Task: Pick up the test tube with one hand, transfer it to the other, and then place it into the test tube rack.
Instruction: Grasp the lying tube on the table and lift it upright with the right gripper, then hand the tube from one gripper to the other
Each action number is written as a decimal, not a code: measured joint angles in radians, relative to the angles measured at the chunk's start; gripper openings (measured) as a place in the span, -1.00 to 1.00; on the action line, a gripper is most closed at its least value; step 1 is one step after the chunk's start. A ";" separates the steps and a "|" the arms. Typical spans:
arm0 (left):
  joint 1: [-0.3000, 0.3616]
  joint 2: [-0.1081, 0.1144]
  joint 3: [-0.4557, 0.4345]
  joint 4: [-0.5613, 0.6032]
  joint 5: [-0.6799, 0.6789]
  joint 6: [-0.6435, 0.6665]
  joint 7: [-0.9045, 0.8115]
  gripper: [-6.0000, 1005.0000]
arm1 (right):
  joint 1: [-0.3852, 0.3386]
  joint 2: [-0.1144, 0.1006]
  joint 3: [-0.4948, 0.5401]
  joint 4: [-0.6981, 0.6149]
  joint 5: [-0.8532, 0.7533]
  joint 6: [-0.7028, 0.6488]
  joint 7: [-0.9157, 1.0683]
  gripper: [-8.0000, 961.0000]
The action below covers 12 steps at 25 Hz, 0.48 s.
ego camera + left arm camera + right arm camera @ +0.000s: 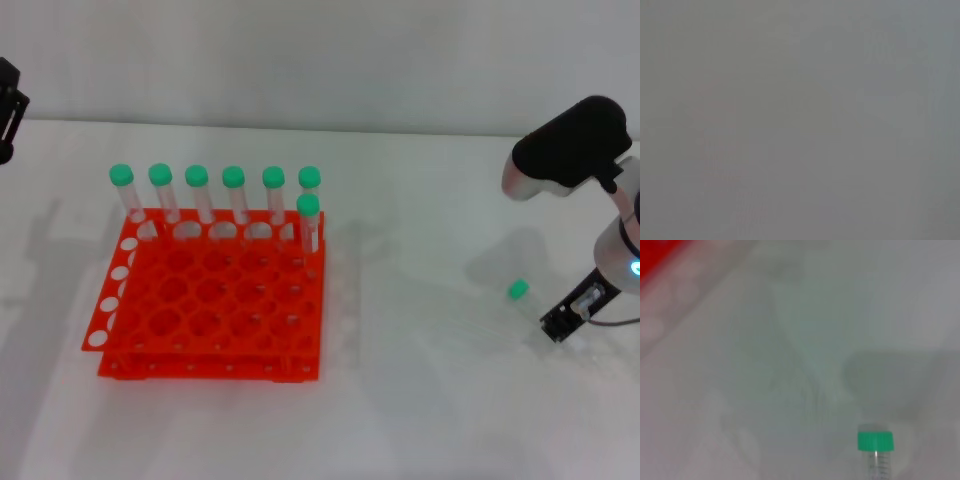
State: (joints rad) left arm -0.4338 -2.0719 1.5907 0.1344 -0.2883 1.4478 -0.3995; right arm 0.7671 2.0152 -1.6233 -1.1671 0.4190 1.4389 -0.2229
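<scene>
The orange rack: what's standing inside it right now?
Seven green-capped tubes stand upright in the test tube rack: six along the back row, one just in front at the right end. Their lower ends are hidden by the rack. Every other hole looks empty.

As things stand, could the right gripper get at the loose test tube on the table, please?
Yes, it already has: the right gripper is closed on the test tube.
</scene>
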 joint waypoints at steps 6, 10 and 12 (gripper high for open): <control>-0.014 0.012 0.001 0.002 0.095 -0.038 -0.019 0.75 | -0.042 0.002 0.056 -0.089 0.003 -0.071 -0.042 -0.59; -0.046 0.059 0.002 0.006 0.266 -0.084 -0.148 0.75 | -0.091 0.002 0.089 -0.184 0.012 -0.153 -0.082 -0.59; -0.060 0.082 0.003 0.014 0.356 -0.101 -0.223 0.74 | -0.123 0.001 0.103 -0.223 0.045 -0.224 -0.119 -0.59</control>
State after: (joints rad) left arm -0.4941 -1.9900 1.5937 0.1480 0.0677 1.3466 -0.6225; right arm 0.6442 2.0160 -1.5202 -1.3903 0.4636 1.2148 -0.3415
